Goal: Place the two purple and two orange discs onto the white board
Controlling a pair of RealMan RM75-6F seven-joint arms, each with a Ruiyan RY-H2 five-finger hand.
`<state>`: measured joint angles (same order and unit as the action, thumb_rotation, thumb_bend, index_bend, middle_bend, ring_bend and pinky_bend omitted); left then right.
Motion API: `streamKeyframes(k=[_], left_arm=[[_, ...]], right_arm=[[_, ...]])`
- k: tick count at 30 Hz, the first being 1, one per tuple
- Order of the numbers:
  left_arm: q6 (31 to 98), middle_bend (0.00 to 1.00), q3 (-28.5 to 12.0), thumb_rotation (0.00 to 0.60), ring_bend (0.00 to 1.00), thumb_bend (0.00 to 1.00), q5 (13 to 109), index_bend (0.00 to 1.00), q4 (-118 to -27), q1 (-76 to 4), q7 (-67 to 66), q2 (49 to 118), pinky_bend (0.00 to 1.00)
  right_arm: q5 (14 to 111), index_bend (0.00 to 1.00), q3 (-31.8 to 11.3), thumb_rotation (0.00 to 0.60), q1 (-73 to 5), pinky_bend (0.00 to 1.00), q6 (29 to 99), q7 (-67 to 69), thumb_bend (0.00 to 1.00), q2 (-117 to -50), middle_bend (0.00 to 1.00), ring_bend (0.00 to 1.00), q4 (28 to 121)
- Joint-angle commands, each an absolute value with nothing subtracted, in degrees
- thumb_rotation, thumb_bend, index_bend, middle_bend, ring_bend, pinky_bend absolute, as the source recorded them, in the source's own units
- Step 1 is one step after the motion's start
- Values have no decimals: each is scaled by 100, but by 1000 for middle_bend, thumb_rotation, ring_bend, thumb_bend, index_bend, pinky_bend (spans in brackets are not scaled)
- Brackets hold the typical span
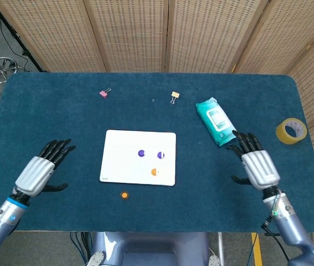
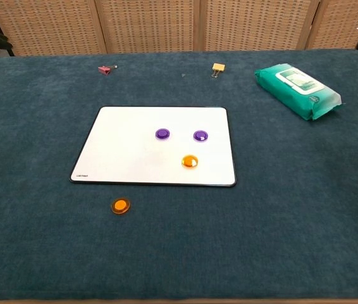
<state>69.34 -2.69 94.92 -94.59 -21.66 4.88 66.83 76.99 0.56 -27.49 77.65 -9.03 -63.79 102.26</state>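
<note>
The white board lies mid-table. On it sit two purple discs and one orange disc. A second orange disc rests on the blue cloth just in front of the board's near left corner. My left hand hovers open to the left of the board, holding nothing. My right hand is open well to the right of the board, near the wipes pack. The chest view catches only dark slivers of fingers at its top corners.
A teal wipes pack lies right of the board. A yellow tape roll sits at the far right edge. A pink clip and a yellow clip lie at the back.
</note>
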Motion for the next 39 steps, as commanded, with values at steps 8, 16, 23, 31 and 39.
streamKeyframes(k=[8,16,23,31,39], left_arm=[[5918,0,-94,600,0,123,9548,134,-9593,-2822,-566,7565,0],[5341,0,-126,600,0,123,9137,173,-9562,-3123,-1591,8216,0],[5110,0,-160,600,0,194,8455,248,-9379,-3187,-2293,8742,0],[5085,0,-131,600,0,249,8088,296,-9149,-3229,-2577,9092,0],[5057,0,-101,600,0,295,7843,325,-8935,-3296,-2690,9329,0]], right_arm=[[7757,185,198,600,-1492,0,8874,-115,92,-6372,0,0,9535],[7883,178,82,600,-1028,0,9238,317,92,-6485,0,0,9323],[8023,181,-14,600,-849,0,9222,687,92,-6404,0,0,9197],[8093,194,-136,600,-768,0,9132,854,92,-6376,0,0,9137],[8119,200,-242,600,-733,0,8983,898,93,-6390,0,0,9092]])
